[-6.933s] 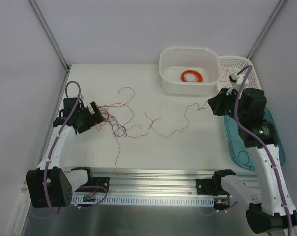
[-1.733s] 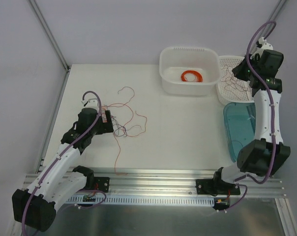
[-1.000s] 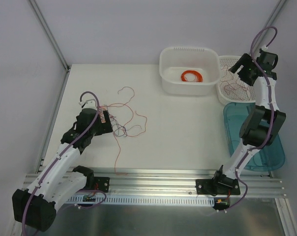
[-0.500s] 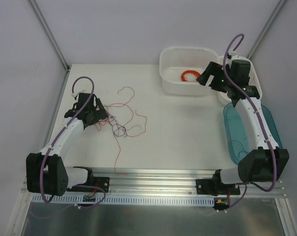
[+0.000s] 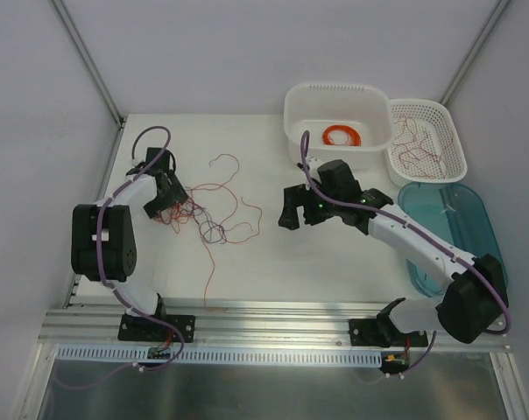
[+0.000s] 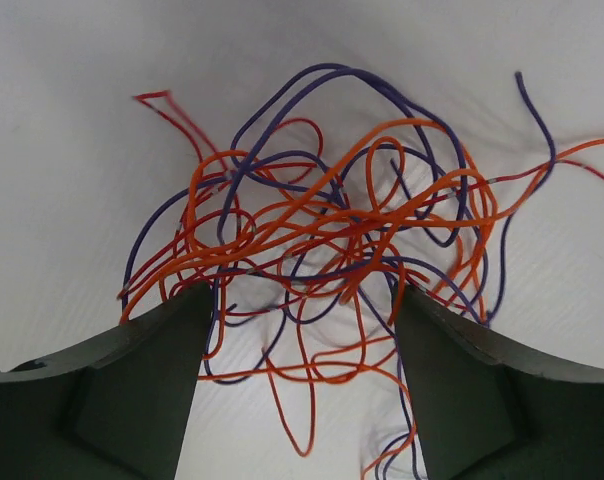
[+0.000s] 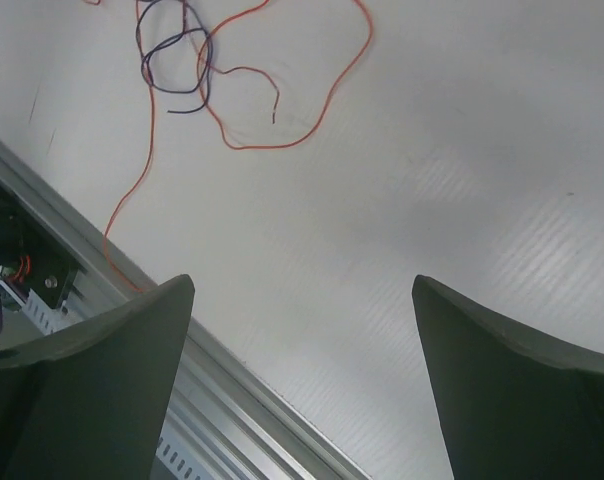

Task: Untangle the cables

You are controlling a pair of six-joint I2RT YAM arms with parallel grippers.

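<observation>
Positioning for a pick is the step in hand: the left gripper (image 6: 302, 305) is hovering directly over the cables (image 6: 332, 235), with its two fingers (image 6: 132, 400) standing well apart on either side of the knot and clamping nothing. The knot is lying on the white table (image 5: 335, 262) at its left side, with loose curly ends trailing out toward the centre and the near edge. The right gripper (image 7: 302, 290) is hanging over bare table near the middle, jaws spread wide and holding nothing, with the trailing ends lying ahead of it. The next move is judged to call for the left fingers to be closing on the bundle, while the right gripper is coming in to take a free end so that one wire can be drawn clear. Counting: two grippers are working; one knot is on the table, made up of orange, red and purple wires, probably several of each, though the overlaps are preventing an exact count; one mesh basket (image 5: 428, 166) is holding a batch of loose strands (image 5: 418, 140); one white tub (image 5: 338, 158) is holding one orange ring coil (image 5: 327, 136); one teal tray (image 5: 440, 219) is sitting at the right.
</observation>
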